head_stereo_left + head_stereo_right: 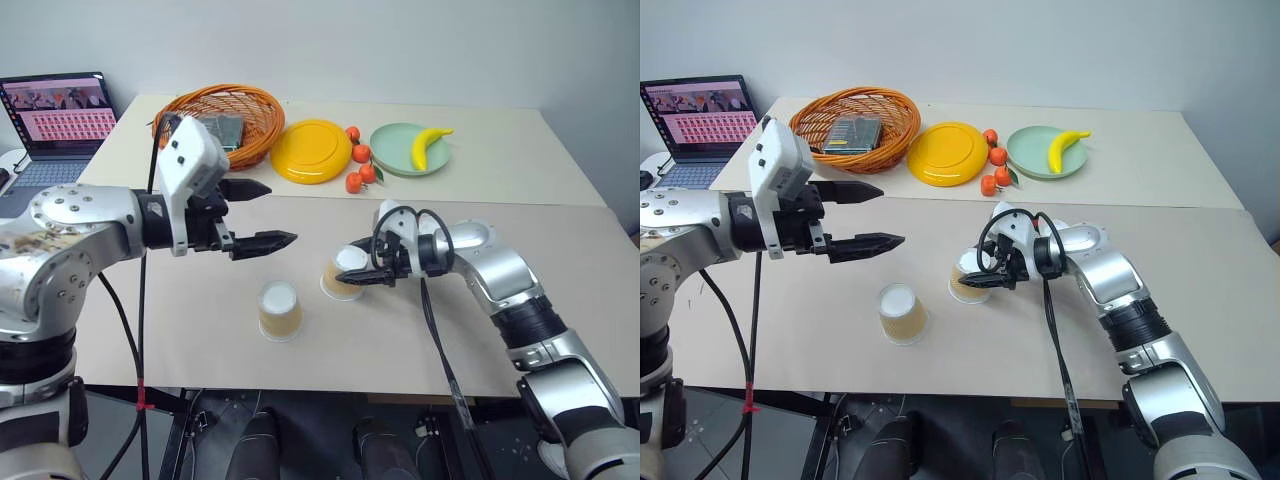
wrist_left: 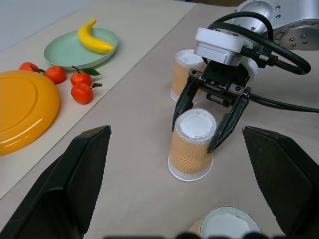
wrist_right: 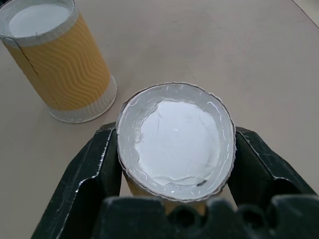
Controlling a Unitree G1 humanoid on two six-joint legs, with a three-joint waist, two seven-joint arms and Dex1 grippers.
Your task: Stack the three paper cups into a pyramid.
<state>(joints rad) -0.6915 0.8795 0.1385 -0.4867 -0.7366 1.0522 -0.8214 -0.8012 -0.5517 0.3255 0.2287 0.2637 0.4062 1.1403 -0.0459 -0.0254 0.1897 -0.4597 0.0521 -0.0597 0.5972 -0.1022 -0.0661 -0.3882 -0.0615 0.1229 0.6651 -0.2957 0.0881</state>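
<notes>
Kraft-paper cup [image 2: 192, 147] stands inverted mid-surface, our right gripper [image 2: 208, 124] fingers straddling it, left gripper [image 1: 262, 215] fingers wide; we judge a skewed withdrawal could topple it.

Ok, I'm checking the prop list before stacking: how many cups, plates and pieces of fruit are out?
Paper cups: 3
Plates: 2
Tangerines: 4
Banana: 1
Total: 10
</notes>
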